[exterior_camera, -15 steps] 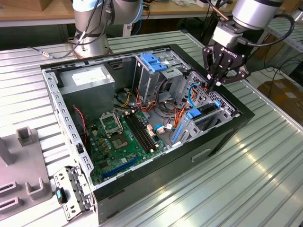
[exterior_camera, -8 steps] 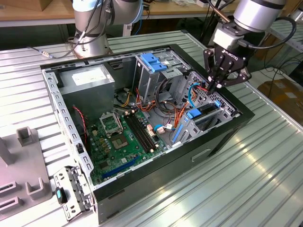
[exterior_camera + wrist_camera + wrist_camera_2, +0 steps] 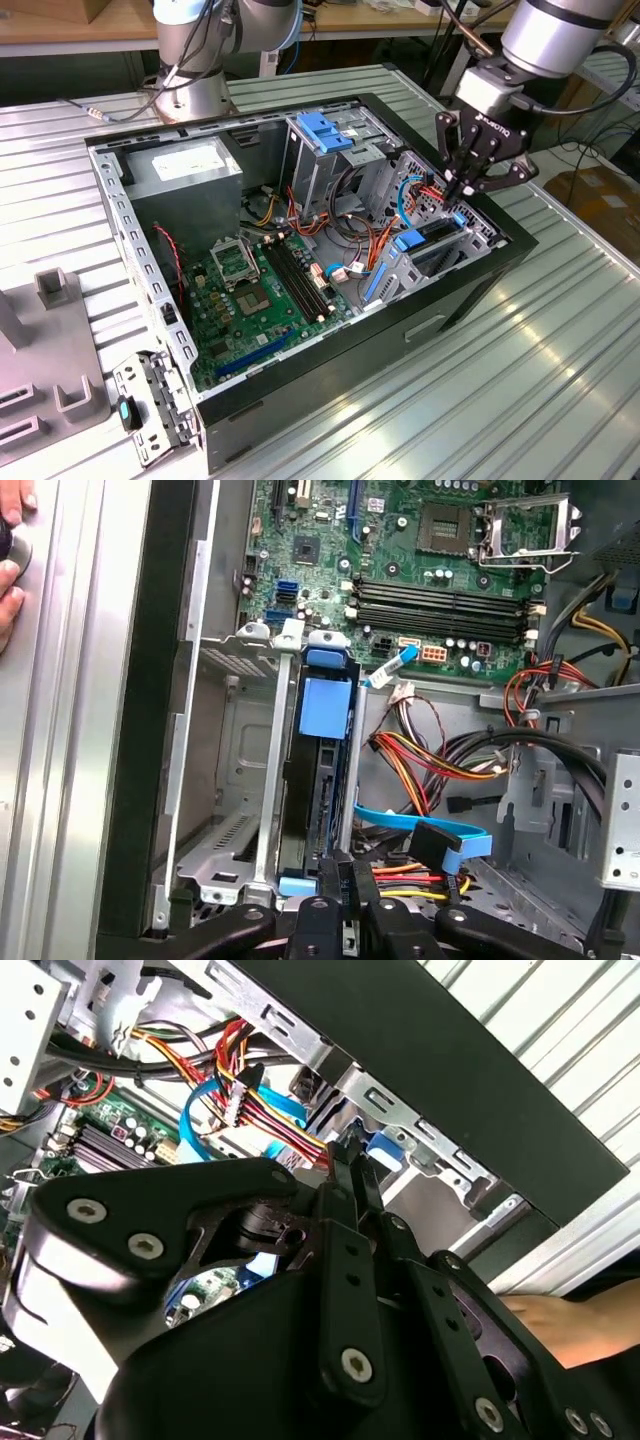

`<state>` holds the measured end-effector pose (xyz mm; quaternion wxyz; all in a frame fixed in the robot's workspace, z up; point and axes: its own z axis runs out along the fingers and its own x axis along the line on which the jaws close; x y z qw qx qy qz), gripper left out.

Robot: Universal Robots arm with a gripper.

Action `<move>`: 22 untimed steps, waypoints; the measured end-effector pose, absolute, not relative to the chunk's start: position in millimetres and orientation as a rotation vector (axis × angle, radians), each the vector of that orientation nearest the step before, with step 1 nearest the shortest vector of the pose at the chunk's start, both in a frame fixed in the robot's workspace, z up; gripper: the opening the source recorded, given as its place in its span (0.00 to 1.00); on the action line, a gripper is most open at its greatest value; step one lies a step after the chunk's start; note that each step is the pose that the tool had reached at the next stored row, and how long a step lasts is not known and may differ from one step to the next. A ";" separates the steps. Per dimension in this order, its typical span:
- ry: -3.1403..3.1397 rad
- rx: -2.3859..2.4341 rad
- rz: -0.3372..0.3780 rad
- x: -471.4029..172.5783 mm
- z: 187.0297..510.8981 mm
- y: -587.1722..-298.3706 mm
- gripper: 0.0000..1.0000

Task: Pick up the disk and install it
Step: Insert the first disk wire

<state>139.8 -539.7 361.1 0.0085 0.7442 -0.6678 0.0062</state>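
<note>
Jaws [image 3: 466, 192] closed on cable connector beside seated disk [image 3: 327, 770]; computer case [image 3: 460, 300] rests on ribbed metal table [image 3: 520, 400].

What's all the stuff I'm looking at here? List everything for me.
computer case: one, black, open on the slatted metal table.
motherboard: one, green, on the case floor.
disk: one, dark with blue rails, standing on edge in the metal bay by the case wall.
drive cage: one, grey with blue handle, at the case's far side.
cables: several, red, yellow, orange, blue, beside the disk.
grey fixture: one, at the exterior view's left.
person's hand: one, on the table.
gripper: one, black, fingers closed on a cable connector at the disk's edge.
</note>
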 end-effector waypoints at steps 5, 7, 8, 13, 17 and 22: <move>-2.136 2.280 0.019 132.9 359.0 -539.8 0.16; -2.155 2.262 0.019 132.5 357.9 -539.8 0.16; -2.162 2.255 0.018 132.5 357.7 -539.8 0.16; -2.185 2.250 0.000 132.5 356.4 -544.8 0.16; -2.214 2.279 -0.064 132.2 356.2 -548.0 0.16; -2.228 2.268 -0.067 131.9 353.7 -550.3 0.16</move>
